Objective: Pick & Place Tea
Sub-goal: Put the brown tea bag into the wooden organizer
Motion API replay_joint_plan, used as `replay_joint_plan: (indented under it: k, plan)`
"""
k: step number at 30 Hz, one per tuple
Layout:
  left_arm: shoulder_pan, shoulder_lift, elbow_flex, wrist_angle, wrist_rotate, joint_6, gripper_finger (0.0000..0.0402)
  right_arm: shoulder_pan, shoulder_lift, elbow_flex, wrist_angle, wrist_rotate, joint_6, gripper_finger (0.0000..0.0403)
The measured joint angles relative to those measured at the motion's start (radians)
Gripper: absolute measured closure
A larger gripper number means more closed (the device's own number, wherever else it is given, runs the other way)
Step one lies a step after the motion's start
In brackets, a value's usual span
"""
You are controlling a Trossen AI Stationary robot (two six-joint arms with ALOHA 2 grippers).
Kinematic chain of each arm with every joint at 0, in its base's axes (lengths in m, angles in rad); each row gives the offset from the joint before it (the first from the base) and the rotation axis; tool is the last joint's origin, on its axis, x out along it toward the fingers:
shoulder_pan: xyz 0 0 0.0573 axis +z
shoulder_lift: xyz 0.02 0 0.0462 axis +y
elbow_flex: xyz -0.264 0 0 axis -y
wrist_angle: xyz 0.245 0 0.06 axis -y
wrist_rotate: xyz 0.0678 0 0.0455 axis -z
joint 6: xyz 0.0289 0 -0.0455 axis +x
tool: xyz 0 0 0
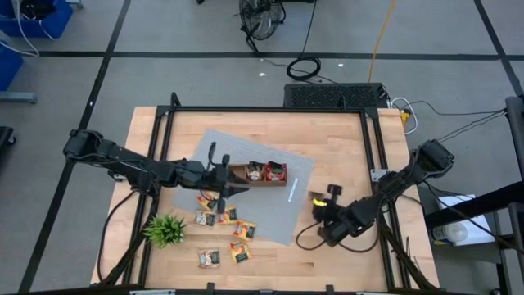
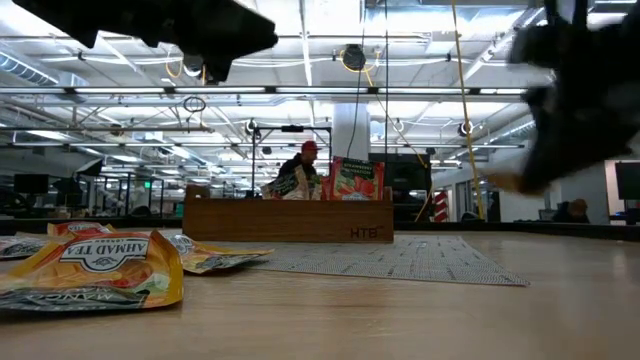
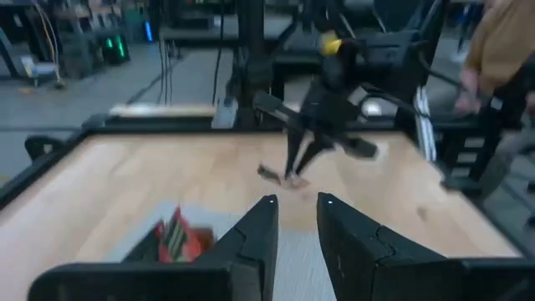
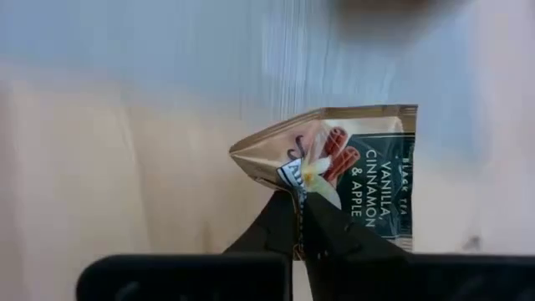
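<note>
- Right hand [image 4: 298,219] is pinched tight on one corner of a vanilla, cinnamon and apple tea sachet [image 4: 355,171], which is held a little above the wooden counter [image 1: 344,156] just off the grey mat [image 1: 278,209] (a flat packet offers only its edge to grab).
- Left hand [image 3: 294,219], fingers narrowly apart and empty, hovers by the wooden tray [image 1: 260,174], probably waiting its turn.
- Loose sachets [image 1: 223,220] lie scattered near the plant [image 1: 165,229], unsorted.

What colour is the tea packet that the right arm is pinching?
Pale tan with a dark teal panel; the right wrist view shows it best.
</note>
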Motion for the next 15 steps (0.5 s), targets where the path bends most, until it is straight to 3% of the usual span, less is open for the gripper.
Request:
replay_joint_plan:
  k: [4, 7, 10, 15]
  plan:
    - [0.0, 0.028, 0.0, 0.058, -0.005, -0.03, 0.0314, -0.021, 0.005, -0.007, 0.12, 0.244, -0.294, 0.0402]
    - [0.003, 0.063, 0.011, 0.083, -0.086, -0.081, 0.0314, -0.055, 0.001, -0.002, 0.285, 0.395, -0.514, 0.0402]
    - [0.029, 0.098, 0.032, 0.059, -0.125, -0.157, 0.0313, -0.095, 0.003, -0.006, 0.43, 0.441, -0.713, 0.0402]
    - [0.069, 0.207, 0.104, 0.06, -0.051, -0.272, 0.0313, -0.168, 0.003, -0.073, 0.732, 0.438, -0.972, 0.0402]
